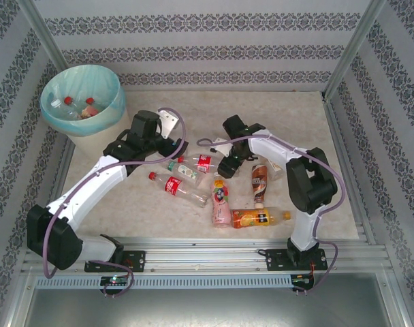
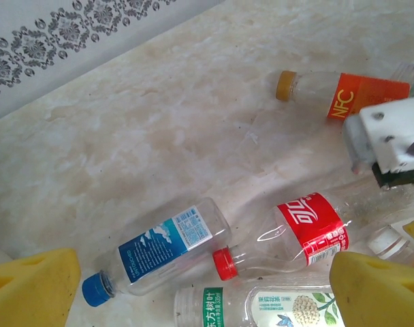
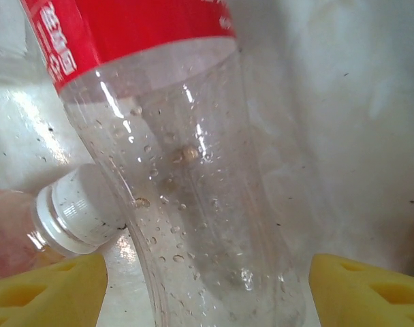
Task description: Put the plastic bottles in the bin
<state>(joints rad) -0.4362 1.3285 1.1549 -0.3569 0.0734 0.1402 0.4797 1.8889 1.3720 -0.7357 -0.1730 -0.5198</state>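
The bin (image 1: 113, 107), lined with a teal bag, stands at the back left with a few bottles inside. Several plastic bottles lie mid-table: red-labelled clear ones (image 1: 176, 185) (image 1: 204, 163), a pink one (image 1: 223, 201), an orange one (image 1: 260, 218) and a brown one (image 1: 260, 180). My left gripper (image 1: 171, 144) (image 2: 203, 293) hangs open above a blue-labelled bottle (image 2: 163, 251), a red-labelled bottle (image 2: 299, 230) and a green-labelled bottle (image 2: 261, 306). My right gripper (image 1: 227, 165) (image 3: 205, 289) is open astride a red-labelled clear bottle (image 3: 186, 170), with a gap showing at each yellow pad (image 3: 43, 289).
An orange NFC bottle (image 2: 346, 94) lies beyond the cluster in the left wrist view, beside the right arm's white wrist (image 2: 391, 133). A white-capped bottle (image 3: 77, 212) lies against the straddled one. Patterned walls and metal posts (image 1: 346, 48) fence the table.
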